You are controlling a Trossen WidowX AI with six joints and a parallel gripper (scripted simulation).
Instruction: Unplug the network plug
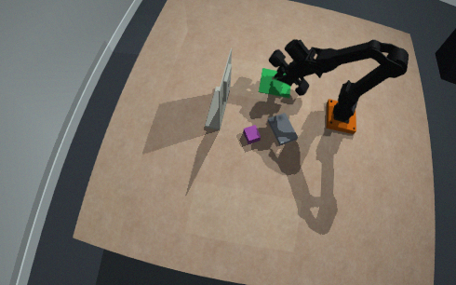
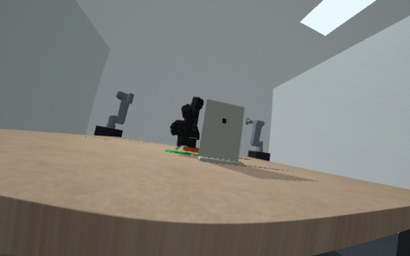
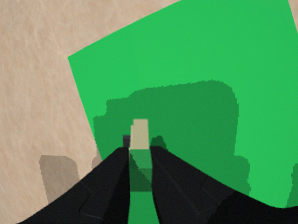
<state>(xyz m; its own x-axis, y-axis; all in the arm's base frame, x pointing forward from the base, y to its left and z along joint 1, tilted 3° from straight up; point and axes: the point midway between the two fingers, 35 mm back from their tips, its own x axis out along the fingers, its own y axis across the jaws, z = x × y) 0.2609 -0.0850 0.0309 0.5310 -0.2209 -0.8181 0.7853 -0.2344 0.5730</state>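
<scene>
My gripper (image 1: 278,78) (image 3: 139,157) is shut on the plug (image 3: 140,170), which has a green body and a beige end pointing away from me. Gripper and plug are over the marked square (image 1: 266,86) (image 3: 165,55), a flat green patch on the table, and the gripper's shadow falls on it. They look low, but I cannot tell whether the plug touches the square. The pale upright panel (image 1: 215,109) (image 2: 220,144) stands to the left in the top view. Its socket (image 1: 226,86) has no plug in it. The fingers hide part of the plug.
A purple block (image 1: 252,134) and a grey-blue box (image 1: 283,128) lie on the table (image 1: 235,200) between the panel and the orange arm base (image 1: 341,125). The exterior view shows the panel's back and my dark arm (image 2: 188,125) beside it.
</scene>
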